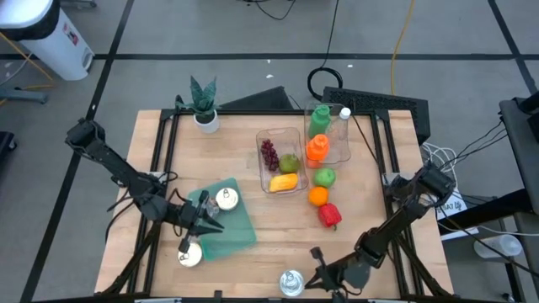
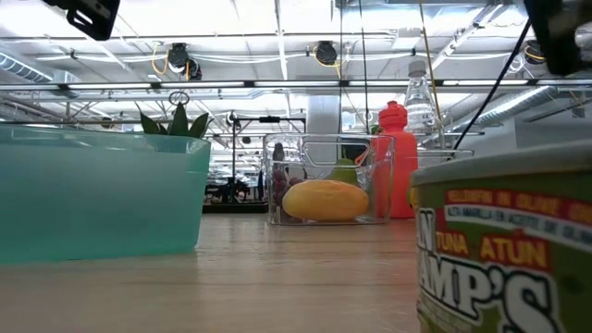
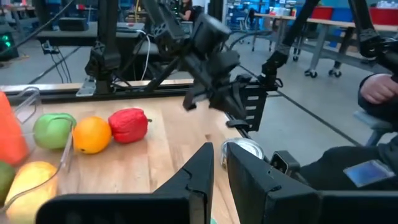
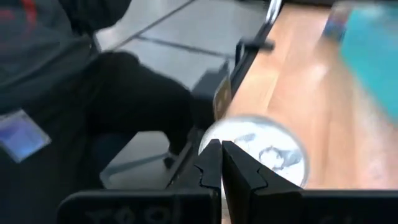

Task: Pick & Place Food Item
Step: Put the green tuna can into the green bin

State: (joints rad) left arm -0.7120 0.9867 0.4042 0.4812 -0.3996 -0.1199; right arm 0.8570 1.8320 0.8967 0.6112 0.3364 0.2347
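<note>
Tuna, in a round silver-lidded can (image 1: 291, 283), sits at the table's front edge, the nearest item to the robot and, by my reading, the likeliest food item to be moved. The right gripper (image 1: 316, 255) hangs just beside it with its jaws pressed together and holding nothing; in the right wrist view the closed fingertips (image 4: 219, 163) point right at the can's lid (image 4: 261, 155), which suggests an approach is being lined up before the jaws open. On the robot's left, the left gripper (image 1: 212, 220) hovers over a teal plastic bin (image 1: 234, 227), jaws slightly open, between two small white-lidded cans, one in the bin (image 1: 226, 199) and one on the wood just in front of it (image 1: 190, 256). The bin looks like the intended drop spot, hence the arm waiting there. Farther in, loose on the wooden table (image 1: 278, 227), lie a red pepper (image 1: 329, 215), an orange (image 1: 317, 196) and a green apple (image 1: 324, 177). Beyond them a clear plastic tub (image 1: 282, 160) keeps grapes, a green fruit and a yellow mango together. At the far edge stand a potted plant (image 1: 203, 103) and bottles.
</note>
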